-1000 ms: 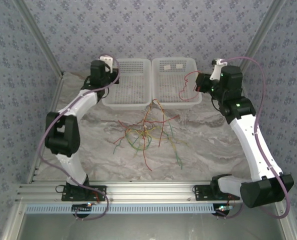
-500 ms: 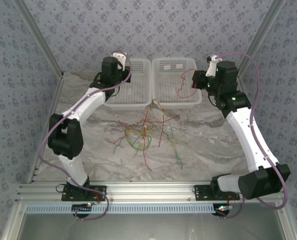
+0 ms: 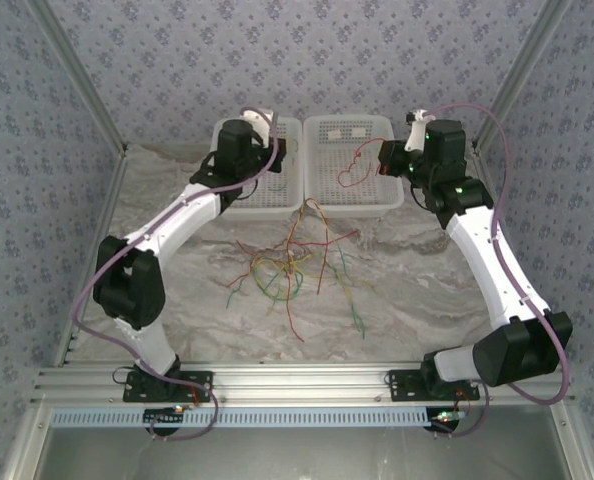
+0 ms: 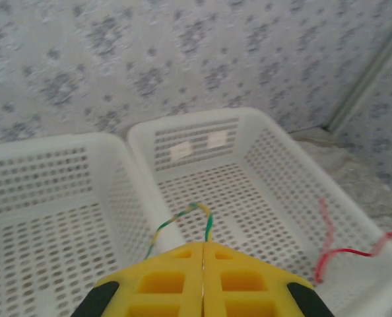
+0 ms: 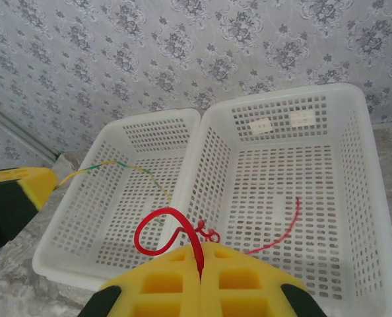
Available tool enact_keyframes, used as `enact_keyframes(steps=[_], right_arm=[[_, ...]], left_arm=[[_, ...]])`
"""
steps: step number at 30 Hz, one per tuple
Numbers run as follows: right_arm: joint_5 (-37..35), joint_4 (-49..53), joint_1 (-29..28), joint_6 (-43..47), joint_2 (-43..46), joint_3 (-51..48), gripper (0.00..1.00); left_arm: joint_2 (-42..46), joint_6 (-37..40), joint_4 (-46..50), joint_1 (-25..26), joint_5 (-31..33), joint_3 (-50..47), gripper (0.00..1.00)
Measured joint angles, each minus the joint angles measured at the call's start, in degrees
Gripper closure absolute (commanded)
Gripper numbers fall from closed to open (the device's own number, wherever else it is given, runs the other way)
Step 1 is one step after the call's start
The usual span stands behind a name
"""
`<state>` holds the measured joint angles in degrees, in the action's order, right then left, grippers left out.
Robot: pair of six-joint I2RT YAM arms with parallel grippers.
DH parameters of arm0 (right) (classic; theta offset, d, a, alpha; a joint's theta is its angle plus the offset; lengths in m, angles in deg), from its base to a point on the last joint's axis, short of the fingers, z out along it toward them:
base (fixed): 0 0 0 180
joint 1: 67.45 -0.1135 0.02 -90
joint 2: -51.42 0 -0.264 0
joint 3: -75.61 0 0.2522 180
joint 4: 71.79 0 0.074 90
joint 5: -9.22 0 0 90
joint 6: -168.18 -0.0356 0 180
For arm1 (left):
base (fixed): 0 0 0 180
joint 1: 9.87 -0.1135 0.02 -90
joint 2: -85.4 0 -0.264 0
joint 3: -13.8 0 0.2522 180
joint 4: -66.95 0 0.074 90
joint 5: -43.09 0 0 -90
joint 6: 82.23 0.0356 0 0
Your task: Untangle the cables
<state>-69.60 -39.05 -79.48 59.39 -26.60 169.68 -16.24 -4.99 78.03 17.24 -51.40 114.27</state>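
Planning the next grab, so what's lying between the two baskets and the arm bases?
The tangled cables, red, green, yellow and orange, seen in the top external view.

We see two white perforated baskets at the far edge of a marbled grey-and-white table (image 3: 427,290). The left basket (image 3: 262,207) and the right basket (image 3: 362,207) stand side by side, long walls together. On the far wall of the right basket we make out two small pale labels (image 5: 261,123), perhaps stickers; any print is too small to read. Wallpaper (image 3: 307,50) with a grey floral pattern covers the walls around the table. Slanted metal posts (image 3: 77,75) run up the corners, and a ribbed aluminium rail (image 3: 307,378) spans the near edge.
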Motion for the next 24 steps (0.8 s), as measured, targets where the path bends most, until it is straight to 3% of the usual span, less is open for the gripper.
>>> enact_keyframes(steps=[5,11,18,24], right_arm=[[0.44,-0.44,0.00,0.00,-0.02,0.00,1.00],[2.82,-2.58,0.00,0.26,-4.04,1.11,1.00],[4.33,-3.50,0.55,1.16,-18.62,10.12,1.00],[1.09,-1.38,0.39,1.84,-33.53,23.19,1.00]], left_arm=[[-4.15,-0.52,2.29,-3.15,5.01,0.52,1.00],[-17.09,-0.87,10.10,-3.87,6.45,12.52,1.00],[-29.49,-3.50,20.02,-4.48,6.69,24.09,1.00],[-32.20,-7.06,22.01,-5.95,4.39,24.65,1.00]])
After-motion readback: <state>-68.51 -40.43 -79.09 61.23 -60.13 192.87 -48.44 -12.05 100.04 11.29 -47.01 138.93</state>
